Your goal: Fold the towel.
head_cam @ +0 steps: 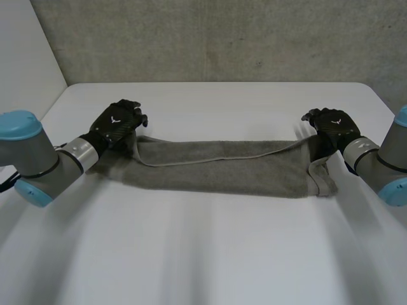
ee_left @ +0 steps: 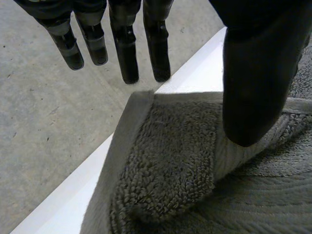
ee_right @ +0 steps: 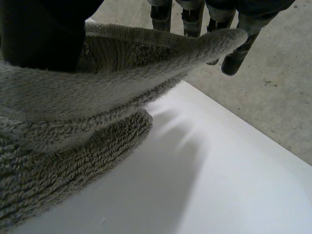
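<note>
A grey towel (head_cam: 216, 168) lies folded into a long band across the table (head_cam: 203, 254), stretched between my two hands. My left hand (head_cam: 116, 122) hovers at the towel's far left corner. In the left wrist view its fingers (ee_left: 126, 53) are straight and reach past the doubled-over corner (ee_left: 165, 161) without touching it, and the thumb (ee_left: 258, 73) stands above the cloth. My right hand (head_cam: 334, 124) is at the far right corner, which rises off the table. There the towel edge (ee_right: 73, 97) drapes over the straight fingers (ee_right: 234, 61), with the thumb (ee_right: 44, 29) on the near side.
The table's far edge (head_cam: 216, 83) runs just behind both hands, with a concrete floor (ee_left: 44, 122) below it and a grey wall (head_cam: 210, 38) behind. Bare tabletop spreads in front of the towel.
</note>
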